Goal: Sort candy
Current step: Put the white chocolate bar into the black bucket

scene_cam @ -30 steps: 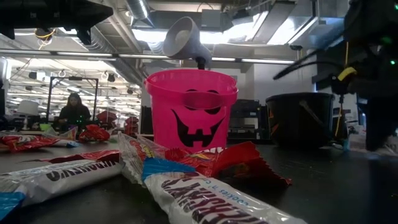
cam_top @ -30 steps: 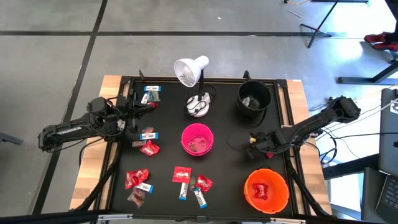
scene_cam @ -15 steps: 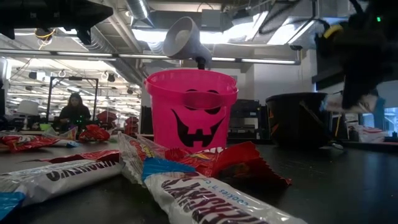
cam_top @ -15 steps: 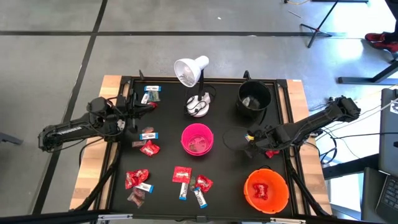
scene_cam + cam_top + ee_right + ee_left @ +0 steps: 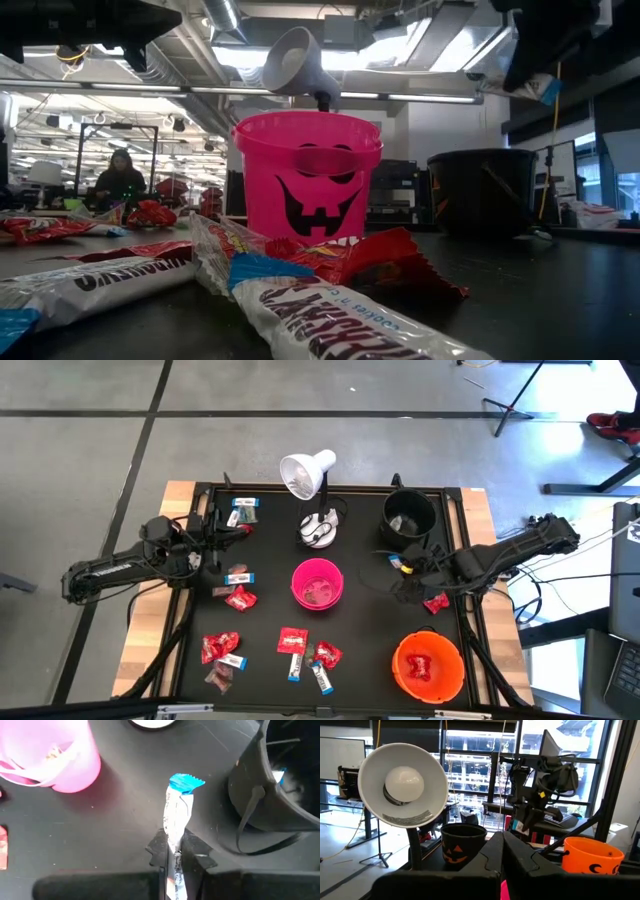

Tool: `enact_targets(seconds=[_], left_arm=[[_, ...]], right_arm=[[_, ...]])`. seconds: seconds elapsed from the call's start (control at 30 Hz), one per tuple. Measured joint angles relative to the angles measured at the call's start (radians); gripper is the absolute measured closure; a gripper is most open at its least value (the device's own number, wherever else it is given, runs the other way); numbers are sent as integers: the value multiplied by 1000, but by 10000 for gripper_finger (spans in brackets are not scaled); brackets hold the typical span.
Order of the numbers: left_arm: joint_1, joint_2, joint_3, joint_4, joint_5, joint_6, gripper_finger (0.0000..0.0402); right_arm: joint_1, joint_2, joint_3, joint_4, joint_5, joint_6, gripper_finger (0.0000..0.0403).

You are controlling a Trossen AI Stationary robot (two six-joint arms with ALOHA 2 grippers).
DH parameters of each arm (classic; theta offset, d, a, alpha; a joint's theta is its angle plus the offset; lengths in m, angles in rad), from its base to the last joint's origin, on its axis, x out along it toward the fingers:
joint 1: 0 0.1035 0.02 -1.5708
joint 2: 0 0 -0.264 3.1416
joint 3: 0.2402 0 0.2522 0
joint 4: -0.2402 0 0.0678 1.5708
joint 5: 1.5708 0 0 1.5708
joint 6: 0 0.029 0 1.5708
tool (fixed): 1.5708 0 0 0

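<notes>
A white-and-blue candy bar [image 5: 176,815] is clamped in the right tool [image 5: 175,851] — its blue end juts out beyond the fingertips, held above the tabletop [image 5: 365,635] just beside the black bucket [image 5: 408,515]. The left tool [image 5: 218,530] is kept shut and empty near other candy [image 5: 243,510] at the tabletop's far left.

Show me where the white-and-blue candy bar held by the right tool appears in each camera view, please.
High view: the white-and-blue bar is just below the black bucket, at the tip of the right tool.
Low view: upper right corner, above the black bucket.
Left wrist view: small, near the centre, under the distant right arm.
Right wrist view: centre, pinched between the fingers.
Shared landmark: the black bucket.
</notes>
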Motion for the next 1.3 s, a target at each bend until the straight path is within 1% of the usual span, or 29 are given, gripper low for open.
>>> enact_targets(seconds=[0.27,0.5,0.6,0.8,0.9,1.0,1.3], left_arm=[[0,0,0,0,0,0,400],[0,0,0,0,0,0,400],[0,0,0,0,0,0,400],[0,0,0,0,0,0,400],[0,0,0,0,0,0,400],[0,0,0,0,0,0,400],[0,0,0,0,0,0,400]], right_arm=[[0,0,1,-25,26,1,369],[-7,0,1,-26,133,0,373],[-37,0,1,-26,148,1,374],[-154,0,1,-17,149,1,374],[-227,0,1,-19,148,-29,374],[-311,0,1,-19,133,-84,374],[-589,0,4,-17,34,-309,374]])
